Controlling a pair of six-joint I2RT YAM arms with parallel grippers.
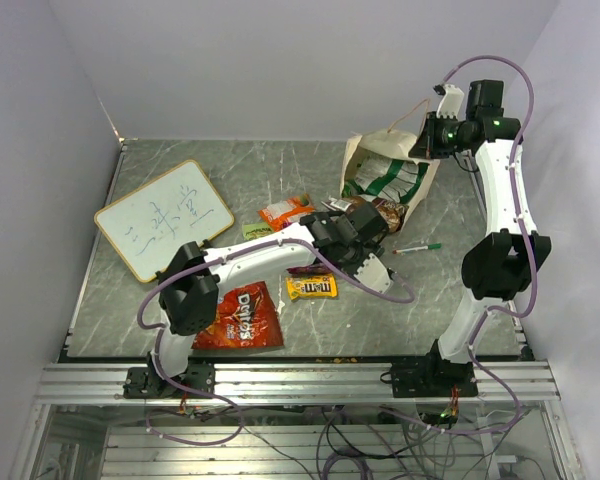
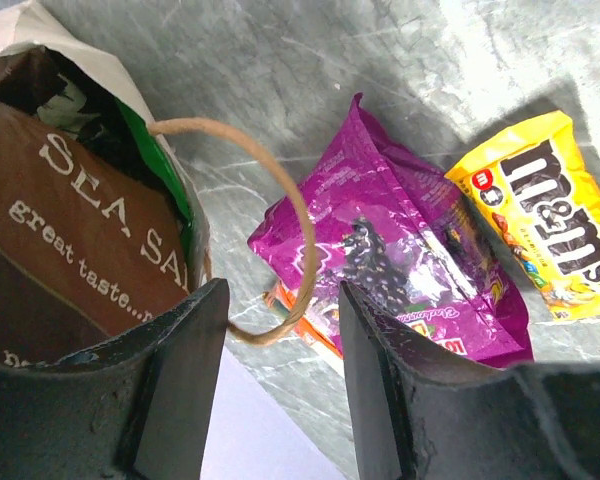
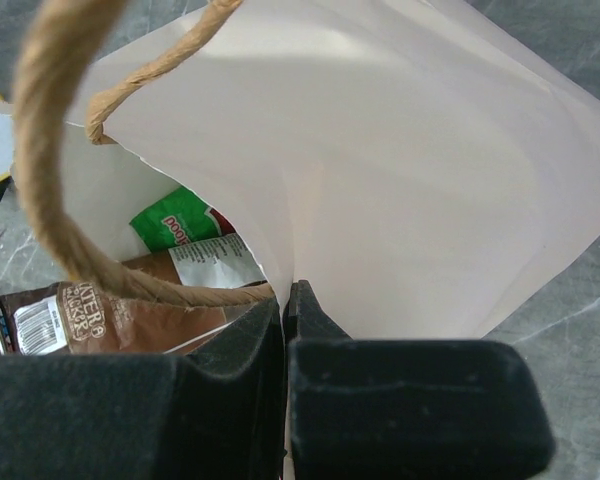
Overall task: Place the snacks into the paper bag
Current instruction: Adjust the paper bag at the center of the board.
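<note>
Top external view showed a red chip bag lying nearest the arm bases on the worktop, with a yellow candy packet just beyond it, beside a purple pouch. Farther on, the left jaws stood spread and empty next to a brown pouch at the mouth of the paper bag. At the back, the right jaws were pinching the bag's rim, and a green-and-white pouch lay inside.
</note>
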